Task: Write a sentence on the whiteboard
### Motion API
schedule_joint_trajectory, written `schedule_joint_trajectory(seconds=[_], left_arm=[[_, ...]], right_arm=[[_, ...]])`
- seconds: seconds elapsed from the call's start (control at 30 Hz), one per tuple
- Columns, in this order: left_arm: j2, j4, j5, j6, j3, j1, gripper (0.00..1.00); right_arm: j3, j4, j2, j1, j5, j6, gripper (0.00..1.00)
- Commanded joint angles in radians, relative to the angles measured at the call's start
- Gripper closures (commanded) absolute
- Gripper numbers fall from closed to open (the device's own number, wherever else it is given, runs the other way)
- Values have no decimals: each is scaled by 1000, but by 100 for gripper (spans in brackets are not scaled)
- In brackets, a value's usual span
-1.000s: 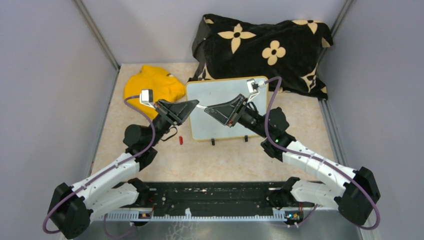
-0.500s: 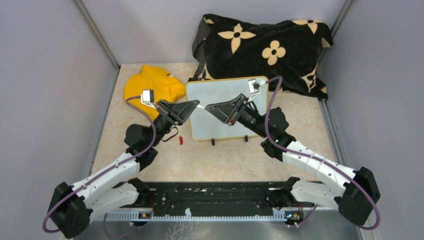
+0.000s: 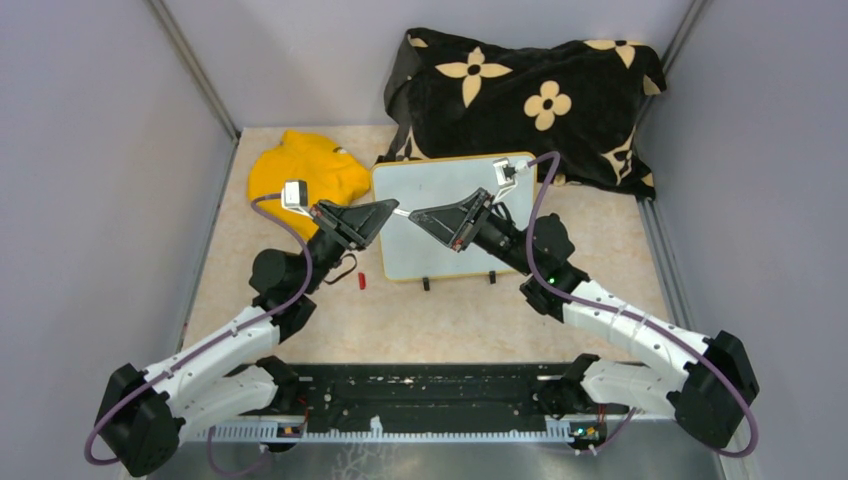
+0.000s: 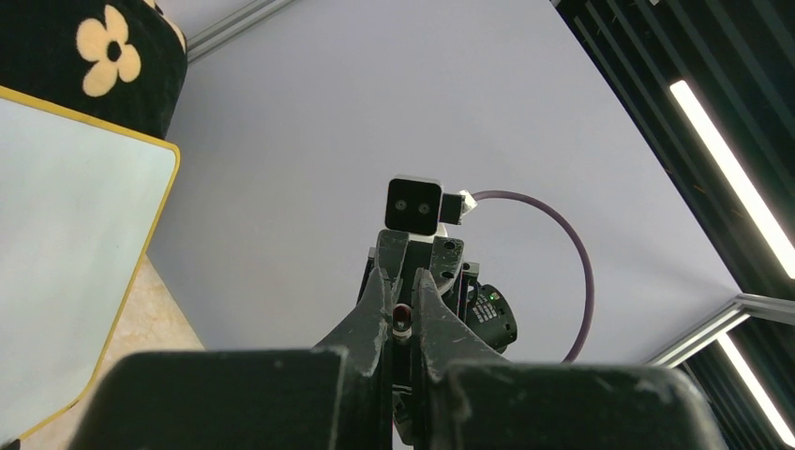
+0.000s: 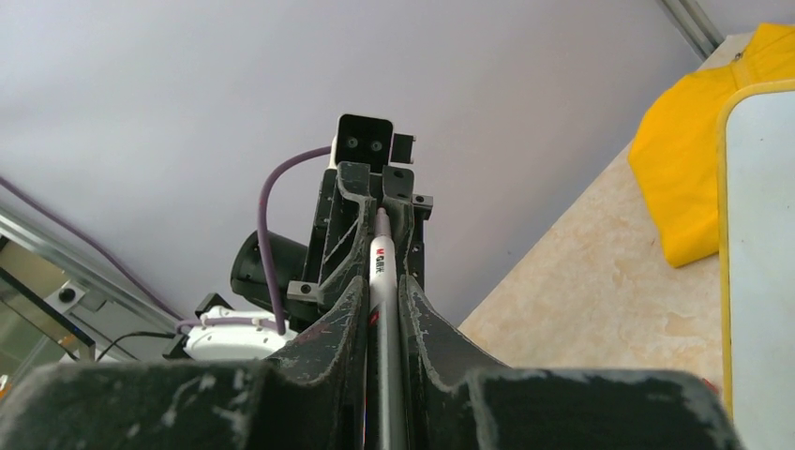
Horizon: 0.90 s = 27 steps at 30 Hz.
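One whiteboard (image 3: 440, 185), long side left-right; marker (image 3: 403, 212) likewise

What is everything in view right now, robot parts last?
whiteboard: 1, white with yellow rim, table centre
marker: 1, white, above whiteboard
cap: 1, red, on table by whiteboard's near-left corner
cloth: 1, yellow, far left of whiteboard
blanket: 1, black with cream flowers, behind whiteboard
table: 1, beige
left gripper: 1, black, shut on marker
right gripper: 1, black, fingers around marker
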Motion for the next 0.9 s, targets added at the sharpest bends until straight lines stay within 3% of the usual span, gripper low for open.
schedule_joint_trajectory(seconds=[0.0,0.27,0.43,0.6,0.73,0.87], left_arm=[[-10,8,-13,13,-7,-6,100],[-5,11,-13,2,-21,-7,100],[-4,12,-16,3,-26,-11,100],[-2,13,-19,5,-26,-13,100],[0,14,-22,5,-27,-14,100],[4,16,-17,5,-28,-15,100]], right_arm=[[52,60,-8,0,-12,4,88],[26,105,-20,1,16,12,96],[35,110,-12,1,17,19,78],[38,110,-5,0,13,22,75],[40,111,-3,1,4,23,83],[35,115,-6,1,9,23,99]])
